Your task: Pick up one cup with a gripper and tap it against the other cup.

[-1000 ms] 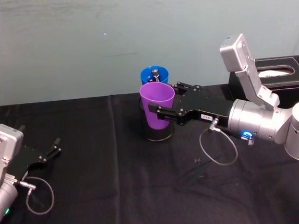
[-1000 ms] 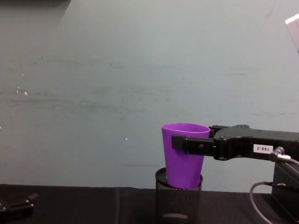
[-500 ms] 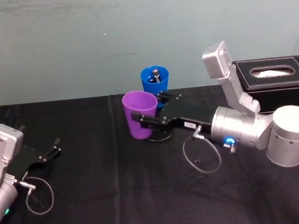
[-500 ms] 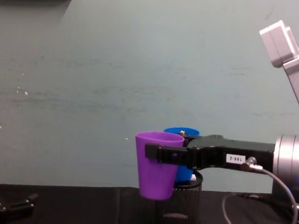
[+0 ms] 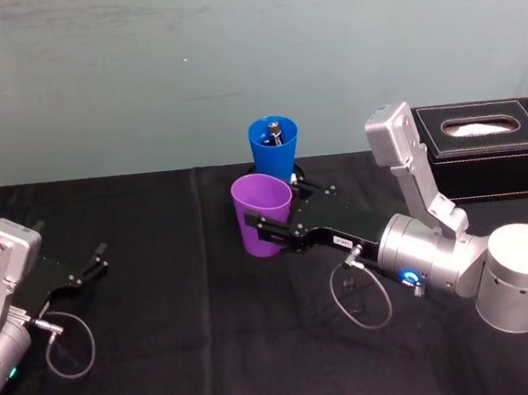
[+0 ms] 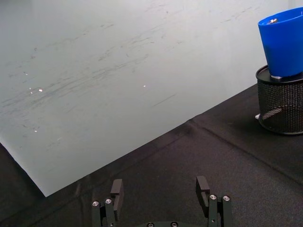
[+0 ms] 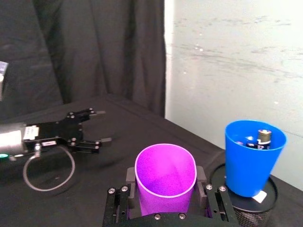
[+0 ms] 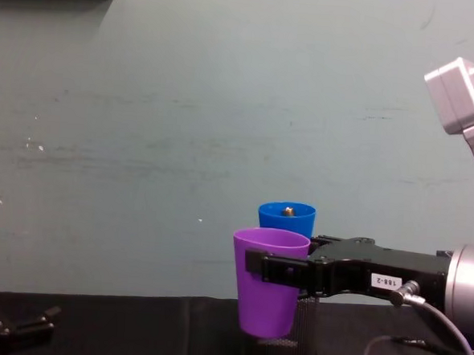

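Right gripper has its jaws clamped on the purple cup just under the rim, one jaw each side. The cup is upright and held clear of the black surface. The blue cup stands upright on an upturned black mesh holder, so it sits higher, with its rim above the purple rim in the chest view.

Key relation: the blue cup lies beyond the purple one, toward the wall and slightly to the robot's right. They are close but apart, with a gap visible in the right wrist view. The tap probably needs a short push forward and right, maybe a small lift.

Left gripper is parked low at the robot's left, well apart, jaws spread and holding nothing.
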